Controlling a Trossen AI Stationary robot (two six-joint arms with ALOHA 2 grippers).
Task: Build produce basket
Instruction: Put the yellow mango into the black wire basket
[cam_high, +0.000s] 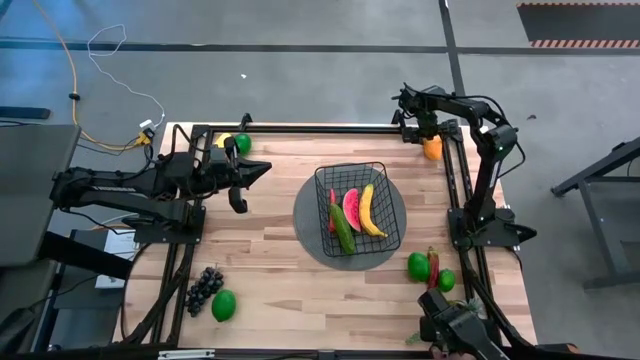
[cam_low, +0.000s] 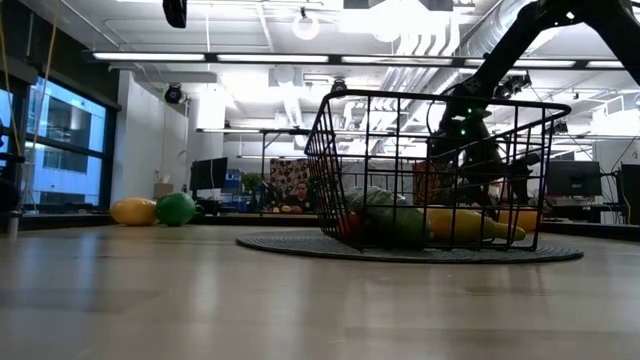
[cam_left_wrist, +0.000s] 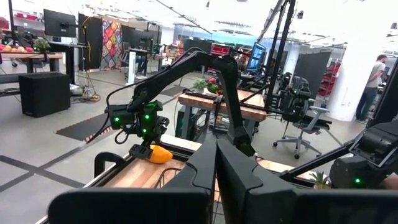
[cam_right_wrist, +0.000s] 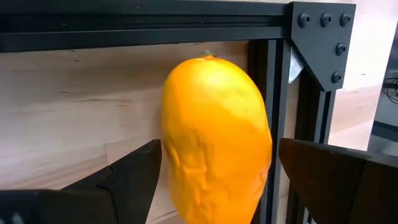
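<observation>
The black wire basket (cam_high: 352, 172) stands on a round dark mat (cam_high: 390, 245) in the middle of the table. In it lie a watermelon slice (cam_high: 351, 208), a banana (cam_high: 370, 212), a cucumber (cam_high: 343, 232) and a red chili (cam_high: 332, 212). An orange-yellow fruit (cam_right_wrist: 214, 137) lies on the wood in the far right corner against the black frame rail. My right gripper (cam_high: 428, 135) slants down over it, open, one finger on either side (cam_right_wrist: 134, 177), with no touch showing. My left gripper (cam_high: 262, 170) is shut, level, left of the basket.
A green and a yellow fruit (cam_high: 238, 143) lie in the far left corner. Purple grapes (cam_high: 205, 288) and a green round fruit (cam_high: 224, 304) lie near left. Two green fruits (cam_high: 418, 265) and a red chili (cam_high: 433, 262) lie near right. Black frame rails (cam_high: 455, 190) border the table.
</observation>
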